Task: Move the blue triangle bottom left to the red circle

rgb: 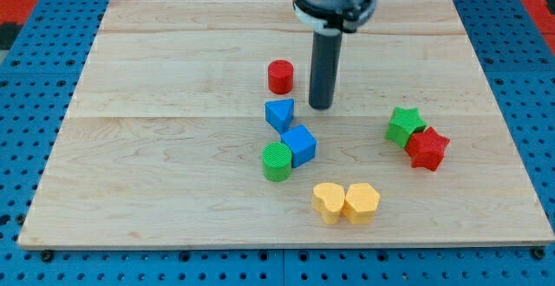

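On the counter (pixel 156 61), our blue triangle (pixel 279 113) sits centre frame, just below the red circle (pixel 279 76). We carry no claw; my tip (pixel 322 107) rests right of the triangle. Next, we judge, comes a leftward nudge.

Eight blocks on one wooden board (pixel 173 52) — four colours, two blocks of each.

Red: one circle (pixel 279 76) and one star (pixel 427 148). Blue: one triangle (pixel 280 113) and one cube (pixel 299 144). Green: one cylinder (pixel 277 161) and one star (pixel 403 125). Yellow: one heart (pixel 328 202) and one more block whose shape I cannot name for certain (pixel 362 202) — touching each other.
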`<state>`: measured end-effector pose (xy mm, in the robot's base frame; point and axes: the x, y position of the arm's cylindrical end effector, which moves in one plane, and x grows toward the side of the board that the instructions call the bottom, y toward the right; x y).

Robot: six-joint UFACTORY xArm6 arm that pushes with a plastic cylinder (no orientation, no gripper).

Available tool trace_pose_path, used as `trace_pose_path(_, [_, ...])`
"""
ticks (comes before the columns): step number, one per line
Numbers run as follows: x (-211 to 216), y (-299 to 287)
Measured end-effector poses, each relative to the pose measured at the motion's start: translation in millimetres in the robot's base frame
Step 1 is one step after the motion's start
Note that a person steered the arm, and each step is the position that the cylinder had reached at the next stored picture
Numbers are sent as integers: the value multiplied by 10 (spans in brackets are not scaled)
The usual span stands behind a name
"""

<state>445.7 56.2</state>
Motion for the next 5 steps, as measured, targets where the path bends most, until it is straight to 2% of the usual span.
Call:
trace_pose_path(1, [219,-101])
trace_pose_path(2, [-32,-593])
trace_pose_path(3, [-316,-529])
trace_pose_path(4, [-179,-459])
trace_pose_path(5, [305,119])
